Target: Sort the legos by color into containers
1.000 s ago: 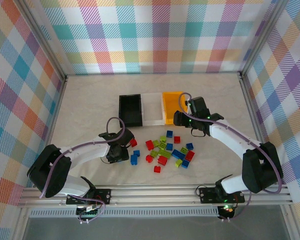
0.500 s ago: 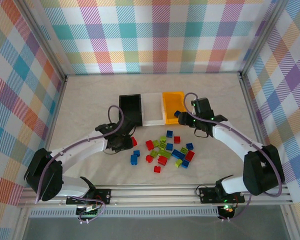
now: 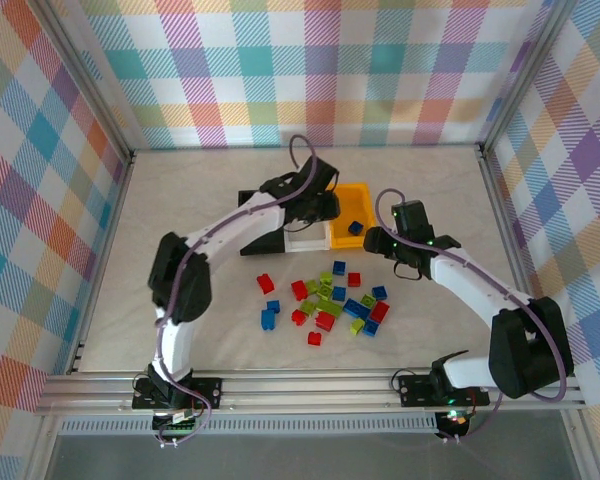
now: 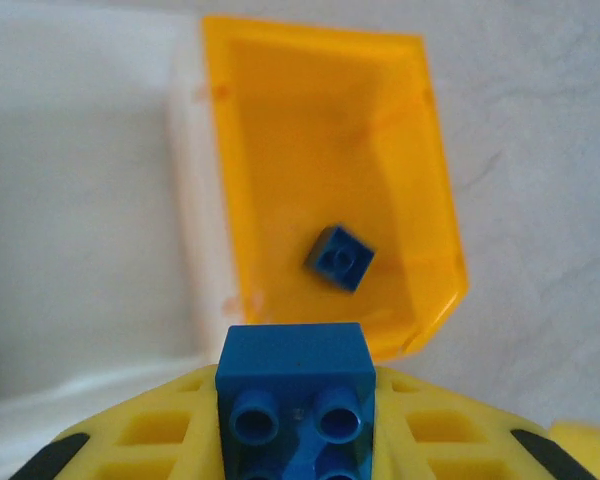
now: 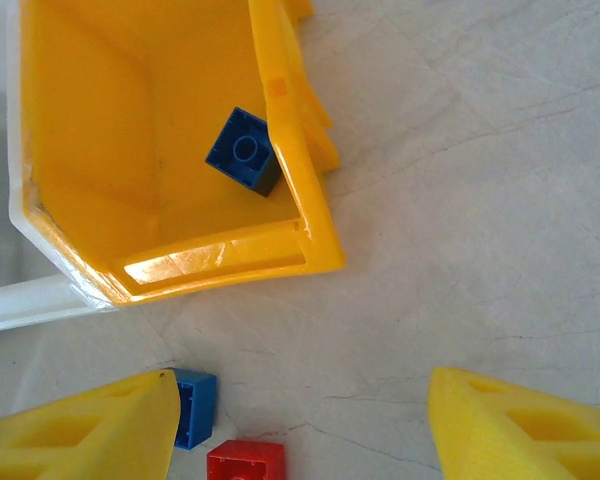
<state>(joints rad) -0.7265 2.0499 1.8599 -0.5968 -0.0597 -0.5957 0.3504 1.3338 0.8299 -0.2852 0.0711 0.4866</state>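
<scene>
Near side of the orange bin point(image 3: 352, 196): red, blue and green bricks point(image 3: 332, 300) lie scattered on the table point(image 3: 180, 250). The right gripper point(image 5: 305, 392) hangs just off the bin's near right corner, its jaws apart with nothing between them. The left gripper point(image 3: 324, 207) hangs at the bin's left side, clamped on 1 blue brick point(image 4: 293, 362). Inside the bin, toward its near end, lies 1 loose blue brick point(image 5: 244, 150).

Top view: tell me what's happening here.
The left tool grips a blue lego right at the orange bin, where a second lego, also blue, already lies. The right tool hangs open beside that bin, holding nothing. The other legos sit loose on the table, with red, blue and green mixed.
</scene>
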